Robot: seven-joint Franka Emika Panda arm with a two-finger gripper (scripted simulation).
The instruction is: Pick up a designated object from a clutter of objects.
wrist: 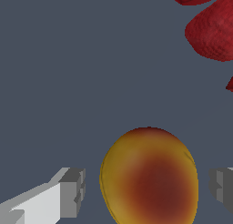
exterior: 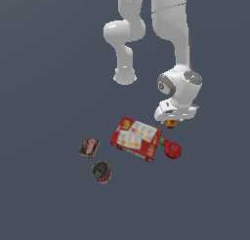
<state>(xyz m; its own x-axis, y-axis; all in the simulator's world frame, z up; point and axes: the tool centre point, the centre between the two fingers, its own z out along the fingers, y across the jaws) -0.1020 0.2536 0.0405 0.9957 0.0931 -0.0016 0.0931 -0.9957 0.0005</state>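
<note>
In the wrist view the claw [wrist: 148,191] is spread wide, one grey fingertip [wrist: 73,192] on each side of the small yellow-orange ball [wrist: 150,177], and a clear gap shows between each pad and the fruit's skin; nothing is pinched. The ball has a dull red patch across its middle and sits on the grey floor [wrist: 91,73] between the fingers. Beyond it, part of a rough dark-red round thing [wrist: 214,32] shows at the frame's edge.

In the exterior view the white hand of the Panda arm [exterior: 178,95] hangs low over the ball [exterior: 170,123], hiding most of it; only a sliver of yellow and red peeks out beneath the gripper [exterior: 172,118]. The ball lies just beside the far corner of the flat red cracker box [exterior: 136,139], on the exterior view's right. The red round item with a green bit [exterior: 172,150] lies near the box's right end, closer to the camera than the ball. Well apart from the box, on the exterior view's left, lies a small dark-brown packet [exterior: 89,148], and near it, nearer the camera, a dark can [exterior: 101,171].
</note>
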